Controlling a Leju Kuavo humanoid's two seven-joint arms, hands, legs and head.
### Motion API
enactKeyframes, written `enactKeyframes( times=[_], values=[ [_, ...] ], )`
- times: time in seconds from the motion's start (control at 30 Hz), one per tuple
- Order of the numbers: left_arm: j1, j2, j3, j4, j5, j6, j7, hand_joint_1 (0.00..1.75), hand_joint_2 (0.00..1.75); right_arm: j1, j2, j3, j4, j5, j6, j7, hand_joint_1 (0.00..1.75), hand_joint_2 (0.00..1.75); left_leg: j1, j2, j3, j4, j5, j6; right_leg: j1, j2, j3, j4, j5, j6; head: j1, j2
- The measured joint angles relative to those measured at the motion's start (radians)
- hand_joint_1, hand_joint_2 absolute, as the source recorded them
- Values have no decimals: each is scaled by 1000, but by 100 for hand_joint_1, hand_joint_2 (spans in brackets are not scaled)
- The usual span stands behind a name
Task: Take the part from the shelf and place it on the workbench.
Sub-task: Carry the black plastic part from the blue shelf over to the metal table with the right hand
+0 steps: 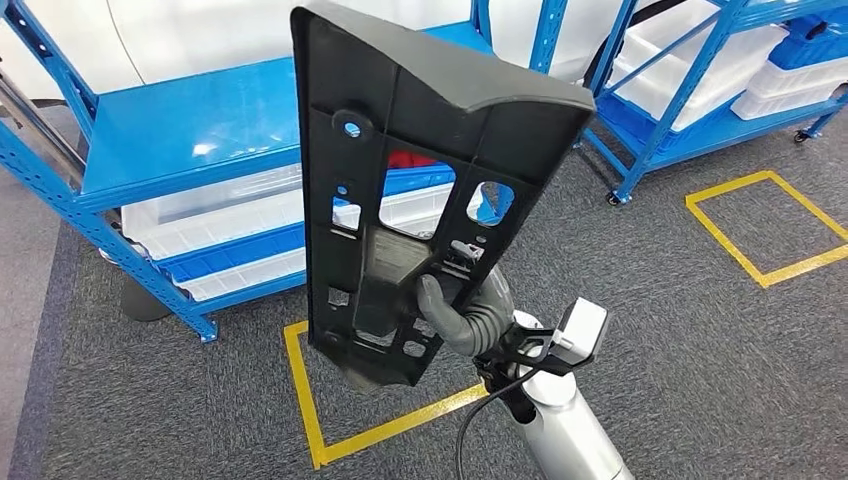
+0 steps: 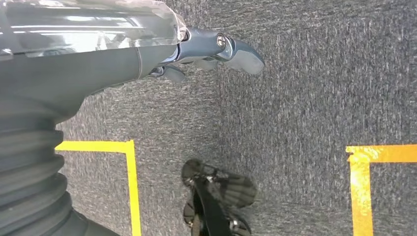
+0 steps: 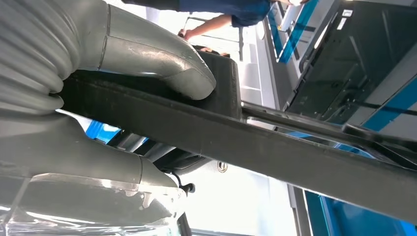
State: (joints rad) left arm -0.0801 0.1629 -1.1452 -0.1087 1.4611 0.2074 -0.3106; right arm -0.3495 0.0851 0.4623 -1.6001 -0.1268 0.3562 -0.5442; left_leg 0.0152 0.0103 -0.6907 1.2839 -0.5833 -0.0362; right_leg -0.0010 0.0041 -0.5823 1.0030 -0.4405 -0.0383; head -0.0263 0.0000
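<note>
A long black plastic part [image 1: 410, 170] with several cut-outs stands nearly upright in the middle of the head view. My right hand [image 1: 465, 315] grips it near its lower end, the thumb pressed on its ribbed face. In the right wrist view the thumb [image 3: 162, 59] lies over the part's dark edge [image 3: 275, 152]. My left hand [image 2: 206, 51] hangs above the grey carpet, its fingers stretched out with nothing in them.
A blue shelf [image 1: 190, 130] with white bins [image 1: 220, 225] stands behind the part, another blue rack [image 1: 700, 90] at the right. Yellow tape squares [image 1: 320, 420] mark the grey carpet. A person in blue [image 3: 221, 12] stands beyond the part.
</note>
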Motion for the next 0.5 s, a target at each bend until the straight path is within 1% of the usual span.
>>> enactKeyframes(
  times=[0.03, 0.07, 0.1, 0.13, 0.17, 0.2, 0.23, 0.27, 0.3, 0.33, 0.37, 0.4, 0.43, 0.47, 0.5],
  values=[
    [0, 0, 0, 0, 0, 0, 1, 0, 175, 0, 0, 2, 0, -2, 3, 0, 175, 175, 1, 0, 4, -6, 15, -2, -1, 7, 0, 2, 0, 1, 0, 0],
    [1, 0, 0, 0, 0, 0, 2, 0, 175, 0, 1, 5, -1, -5, 5, 0, 175, 175, 4, -2, 28, -52, 45, -3, -1, 14, 0, 5, -1, 3, 0, 0],
    [1, 0, 0, 0, 0, 0, 1, 0, 175, -1, 2, 9, -4, -11, 8, 1, 175, 175, 7, -12, 61, -123, 80, -3, -2, 22, -1, 10, -3, 6, 0, 0],
    [0, 0, -1, 0, 0, -1, 0, 0, 175, -2, 2, 13, -9, -19, 10, 2, 175, 175, 10, -29, 93, -187, 102, -3, -2, 28, -4, 17, -6, 11, 0, 0],
    [0, 0, -3, 0, 0, -2, -2, 0, 175, -3, 3, 16, -16, -28, 11, 4, 175, 175, 12, -44, 114, -232, 115, -1, -1, 36, -9, 23, -7, 17, 0, 0],
    [0, 0, -5, 0, 0, -4, -4, 0, 175, -4, 4, 19, -24, -39, 11, 6, 175, 175, 12, -56, 123, -255, 117, 2, -1, 43, -15, 27, -6, 24, 0, 0],
    [1, 0, -9, 0, 0, -6, -6, 0, 175, -5, 4, 21, -32, -49, 11, 8, 175, 175, 10, -60, 124, -258, 114, 7, -1, 49, -21, 29, -4, 30, 0, 0],
    [0, 0, -13, 0, 0, -7, -6, 0, 175, -5, 4, 22, -39, -56, 10, 10, 175, 175, 9, -54, 122, -258, 116, 14, -2, 56, -24, 28, -1, 36, 0, 0],
    [-1, 0, -16, 0, 0, -8, -7, 0, 175, -5, 4, 22, -45, -62, 9, 11, 175, 175, 10, -46, 122, -261, 119, 20, -4, 58, -26, 29, -1, 42, 0, 0],
    [-3, 0, -20, 0, 0, -9, -7, 0, 175, -6, 4, 21, -49, -66, 8, 13, 175, 175, 11, -39, 123, -265, 122, 28, -4, 52, -31, 38, -9, 47, 0, 0],
    [-5, 0, -22, 0, 0, -9, -8, 0, 175, -9, 4, 21, -51, -68, 7, 15, 175, 175, 13, -30, 123, -268, 125, 34, -4, 41, -44, 65, -27, 51, 0, 0],
    [-7, 0, -23, 0, 0, -9, -8, 0, 175, -12, 4, 21, -52, -70, 6, 16, 175, 175, 12, -22, 123, -270, 127, 39, -5, 27, -65, 110, -53, 55, 0, 0],
    [-7, 0, -24, 0, 0, -8, -8, 0, 175, -17, 3, 21, -50, -71, 6, 17, 175, 175, 11, -13, 122, -270, 127, 42, -5, 14, -98, 178, -88, 58, 0, 0],
    [-8, 0, -24, 0, 0, -6, -8, 0, 175, -22, 4, 21, -46, -71, 6, 19, 175, 175, 9, -4, 120, -270, 128, 43, -5, 8, -133, 250, -117, 61, 0, 0],
    [-8, 0, -24, 0, 0, -3, -9, 0, 175, -28, 4, 21, -40, -70, 6, 20, 175, 175, 8, 6, 119, -270, 128, 43, -6, 4, -160, 305, -133, 62, 0, 0]
  ],
)
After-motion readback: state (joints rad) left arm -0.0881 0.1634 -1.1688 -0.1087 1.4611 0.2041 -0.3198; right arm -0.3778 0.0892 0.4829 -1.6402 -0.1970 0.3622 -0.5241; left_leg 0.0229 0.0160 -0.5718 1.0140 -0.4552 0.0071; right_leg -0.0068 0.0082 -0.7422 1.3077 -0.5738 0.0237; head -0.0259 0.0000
